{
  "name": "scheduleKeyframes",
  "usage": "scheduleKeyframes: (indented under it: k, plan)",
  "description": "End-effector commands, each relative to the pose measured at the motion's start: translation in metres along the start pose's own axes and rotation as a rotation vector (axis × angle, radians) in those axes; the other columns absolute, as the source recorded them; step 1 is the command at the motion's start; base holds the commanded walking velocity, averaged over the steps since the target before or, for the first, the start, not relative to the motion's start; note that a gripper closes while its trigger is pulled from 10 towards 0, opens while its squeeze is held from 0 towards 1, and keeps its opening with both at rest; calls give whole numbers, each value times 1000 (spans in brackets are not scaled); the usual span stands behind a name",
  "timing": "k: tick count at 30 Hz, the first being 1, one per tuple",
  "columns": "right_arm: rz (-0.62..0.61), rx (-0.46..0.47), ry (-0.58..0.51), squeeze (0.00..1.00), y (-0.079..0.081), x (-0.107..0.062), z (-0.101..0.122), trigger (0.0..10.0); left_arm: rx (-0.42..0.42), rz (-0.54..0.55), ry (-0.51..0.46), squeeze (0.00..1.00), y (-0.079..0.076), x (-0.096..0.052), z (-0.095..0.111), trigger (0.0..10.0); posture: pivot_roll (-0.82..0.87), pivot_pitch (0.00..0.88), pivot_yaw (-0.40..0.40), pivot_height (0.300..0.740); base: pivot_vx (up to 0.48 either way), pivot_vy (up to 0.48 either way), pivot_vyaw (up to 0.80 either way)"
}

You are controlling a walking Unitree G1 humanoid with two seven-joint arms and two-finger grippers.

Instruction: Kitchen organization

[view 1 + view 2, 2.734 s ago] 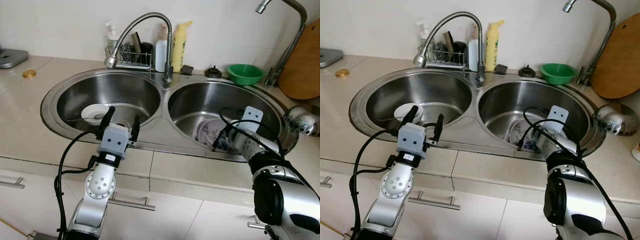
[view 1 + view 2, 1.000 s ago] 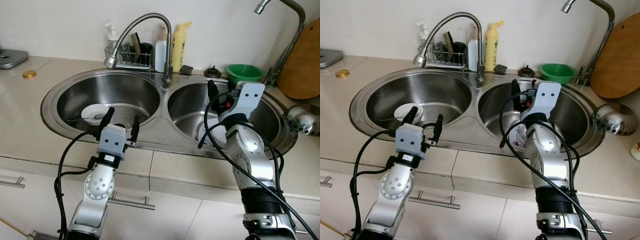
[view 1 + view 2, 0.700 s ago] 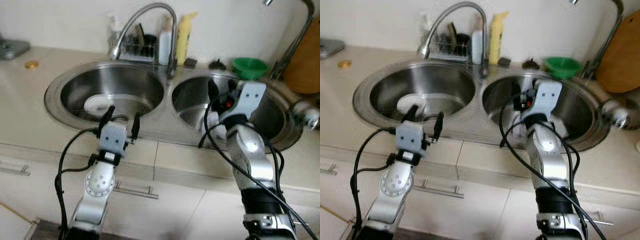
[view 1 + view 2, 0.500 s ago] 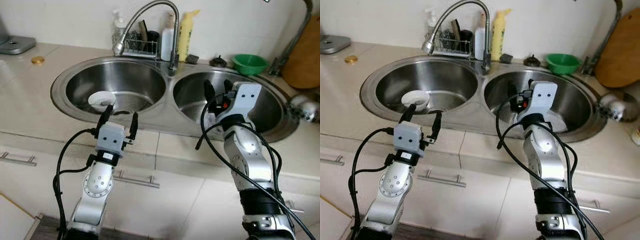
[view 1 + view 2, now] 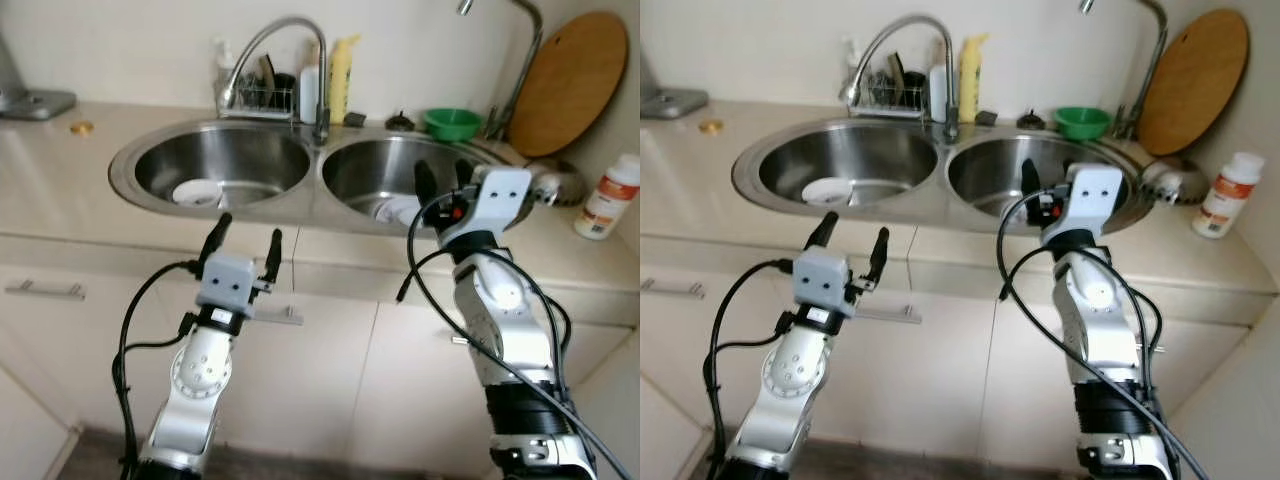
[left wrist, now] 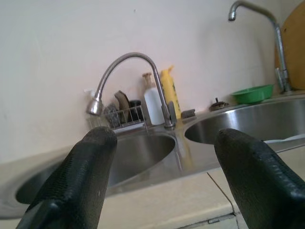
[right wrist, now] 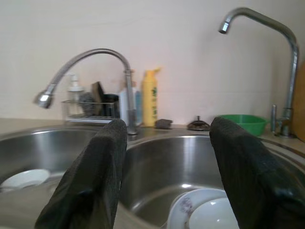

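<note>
A steel double sink (image 5: 312,196) is set in the beige counter. A white bowl (image 5: 197,190) lies in its left basin, and white plates (image 5: 400,208) lie in its right basin, also seen as stacked plates (image 7: 205,214) in the right wrist view. My left gripper (image 5: 246,238) is open and empty, held in front of the counter edge below the left basin. My right gripper (image 5: 442,180) is open and empty, raised at the near rim of the right basin. Both point toward the back wall.
At the back stand a curved faucet (image 5: 275,45), a wire rack (image 5: 258,97) with brushes, a yellow bottle (image 5: 340,66) and a green bowl (image 5: 451,122). At the right are a round wooden board (image 5: 578,68), a metal strainer (image 5: 553,183) and a white bottle (image 5: 606,196). Cabinet doors with handles (image 5: 44,290) lie below.
The camera has drawn back from the counter, so the cabinet fronts now show. My right gripper rose out of the right basin to its near rim. The left gripper moved back at the same height.
</note>
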State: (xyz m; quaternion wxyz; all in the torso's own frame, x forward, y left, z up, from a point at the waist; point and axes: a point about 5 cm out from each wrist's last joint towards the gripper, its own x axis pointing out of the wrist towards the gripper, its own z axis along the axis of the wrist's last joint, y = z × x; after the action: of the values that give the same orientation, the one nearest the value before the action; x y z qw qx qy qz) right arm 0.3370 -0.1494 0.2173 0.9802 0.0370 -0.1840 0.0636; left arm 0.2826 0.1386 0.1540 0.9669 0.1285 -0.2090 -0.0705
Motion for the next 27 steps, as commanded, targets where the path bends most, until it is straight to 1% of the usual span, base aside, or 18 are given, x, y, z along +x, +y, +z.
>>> scheduleKeyframes:
  k: [1, 5, 12, 15, 17, 18, 20, 21, 24, 26, 27]
  plan:
    - [4, -17, -10, 0, -1, -1, 2, 10000, -1, 0, -11, 0, 0, 1, 3, 10000, 32, 0, -32, 740, 0, 0, 0]
    - [20, -40, 6, 0, -1, -7, -3, 10000, -2, -3, -6, 0, -1, -1, 2, 10000, 33, 0, -32, 740, 0, 0, 0]
    - [55, -113, 69, 0, 0, -27, -19, 10000, -17, -31, 26, 0, -6, -9, -3, 10000, 30, 0, -31, 740, 0, 0, 0]
    - [60, -117, 89, 0, 0, -34, -25, 10000, -23, -38, 37, 0, -7, -12, -5, 10000, 29, 0, -30, 740, 0, 0, 0]
    - [65, -123, 107, 0, 1, -41, -30, 10000, -23, -51, 45, 0, -9, -15, -6, 10000, 31, 0, -30, 740, 0, 0, 0]
    - [71, -141, 114, 0, 1, -45, -33, 10000, -22, -57, 48, 0, -10, -16, -6, 10000, 31, 0, -30, 740, 0, 277, 0]
    - [74, -150, 118, 0, 1, -48, -35, 10000, -23, -58, 49, 0, -10, -16, -7, 10000, 30, 0, -30, 740, 0, 315, 0]
    - [75, -149, 129, 0, 2, -53, -40, 10000, -19, -64, 51, 0, -12, -17, -8, 10000, 29, 0, -30, 740, 0, 476, -800]
    - [75, -151, 136, 0, 2, -56, -44, 10000, -14, -71, 56, 0, -13, -17, -10, 10000, 29, 0, -30, 740, 0, 476, -800]
    - [73, -173, 142, 0, 2, -58, -46, 10000, -10, -75, 61, 0, -14, -17, -11, 10000, 30, 0, -31, 740, 0, 476, -800]
    - [66, -164, 141, 0, 1, -59, -47, 10000, -9, -76, 60, 0, -14, -17, -11, 10000, 31, 0, -31, 740, 0, 476, -800]
